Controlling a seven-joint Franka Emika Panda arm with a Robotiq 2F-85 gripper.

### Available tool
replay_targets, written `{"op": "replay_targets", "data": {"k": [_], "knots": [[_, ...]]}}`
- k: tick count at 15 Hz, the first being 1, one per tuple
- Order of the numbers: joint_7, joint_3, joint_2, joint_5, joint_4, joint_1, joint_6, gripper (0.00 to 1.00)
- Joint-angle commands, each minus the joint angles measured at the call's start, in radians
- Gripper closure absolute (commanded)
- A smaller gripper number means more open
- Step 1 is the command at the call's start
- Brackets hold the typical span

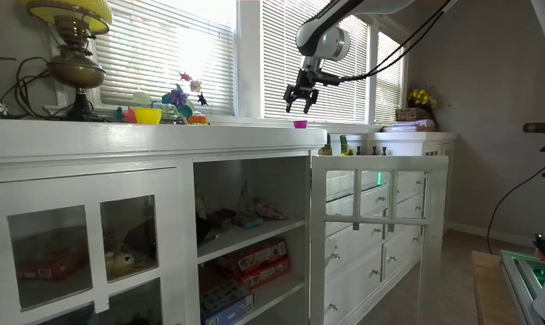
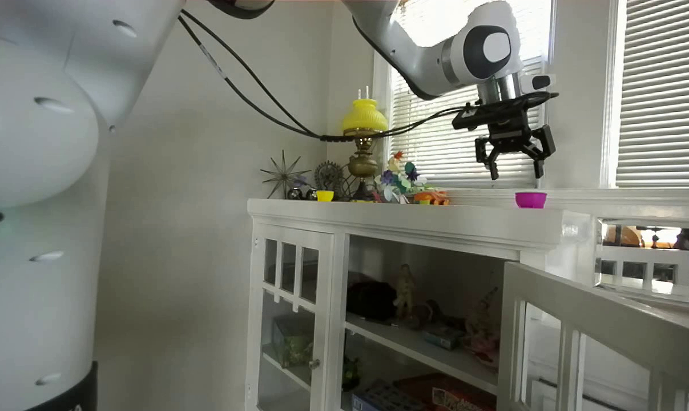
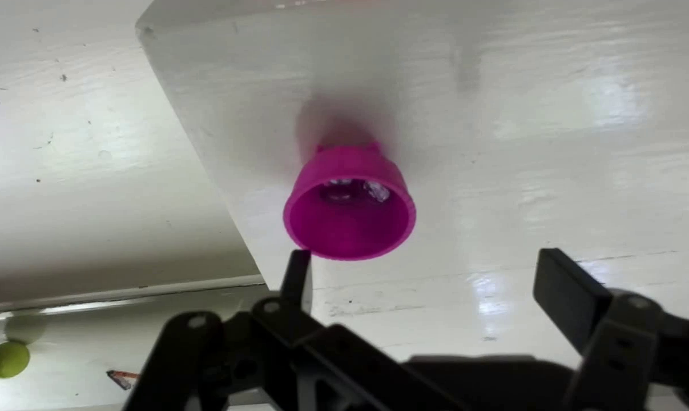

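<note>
Glinting indistinctly: contents [image 3: 377, 191] of pink cup [image 3: 350, 225]

Just one pink cup [image 3: 350, 220] mid-frame in the wrist view, one greenish ball [image 3: 7, 359] lower left, one two-fingered gripper [image 3: 424, 254]. An exterior view's got one yellow cup [image 1: 148, 116] and one lamp [image 1: 76, 71] upper left, two red boxes [image 1: 265, 273] and one blue box [image 1: 227, 302] low near the middle, plus three blinds [image 1: 164, 56] up top.
</note>
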Motion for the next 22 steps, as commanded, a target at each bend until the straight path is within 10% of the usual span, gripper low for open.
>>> {"op": "replay_targets", "data": {"k": [1,9,18,22], "knots": [[-0.030,0.012,0.018,0.031,0.041,-0.012,-0.044,0.00],[-0.026,0.012,0.048,0.030,0.050,-0.016,-0.038,0.14],[-0.034,0.017,0.067,0.039,0.061,-0.023,-0.036,0.88],[-0.020,0.011,0.060,0.023,0.057,-0.018,-0.030,1.00]]}}
